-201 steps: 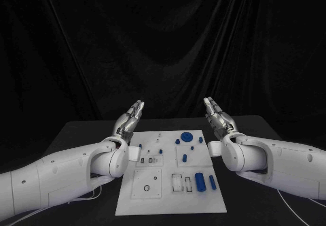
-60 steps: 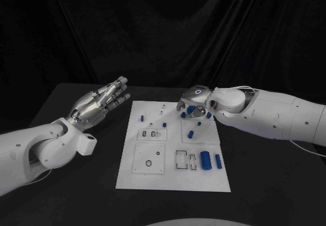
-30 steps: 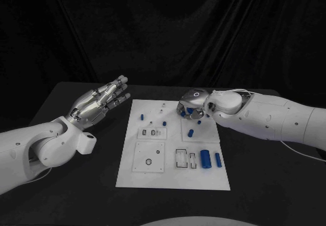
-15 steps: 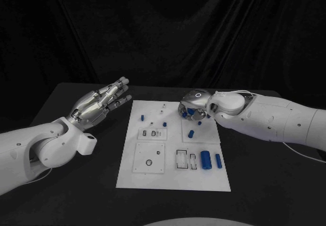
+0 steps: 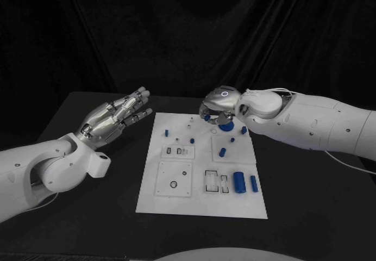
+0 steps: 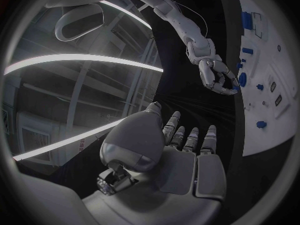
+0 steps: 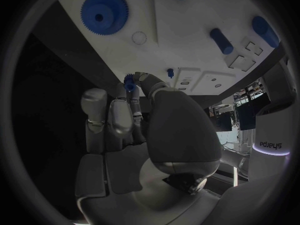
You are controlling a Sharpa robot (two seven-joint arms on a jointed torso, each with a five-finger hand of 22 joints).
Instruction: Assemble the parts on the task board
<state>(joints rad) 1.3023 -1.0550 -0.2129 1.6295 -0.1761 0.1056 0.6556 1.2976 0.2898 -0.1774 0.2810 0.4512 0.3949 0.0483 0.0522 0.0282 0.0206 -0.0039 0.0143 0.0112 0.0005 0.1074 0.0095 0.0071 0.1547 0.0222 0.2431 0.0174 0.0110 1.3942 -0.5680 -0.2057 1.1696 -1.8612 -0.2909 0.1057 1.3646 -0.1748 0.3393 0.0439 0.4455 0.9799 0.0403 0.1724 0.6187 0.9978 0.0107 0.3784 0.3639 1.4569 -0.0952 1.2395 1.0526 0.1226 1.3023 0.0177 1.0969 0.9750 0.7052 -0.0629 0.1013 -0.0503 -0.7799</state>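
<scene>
Right robot hand, raised above the far end of the white board, pinches a small blue gear between its fingertips. Left robot hand hovers released, fingers spread, above the black counter beside the board.

Setting: robotics lab, staged test cell.
Backdrop: black curtain hangs from 9 to 3 o'clock behind the black table.
Ceiling: long strip lights over exposed structure.
Fixture: white task board at table centre.
Equipment: branded robot stands at the table.
</scene>
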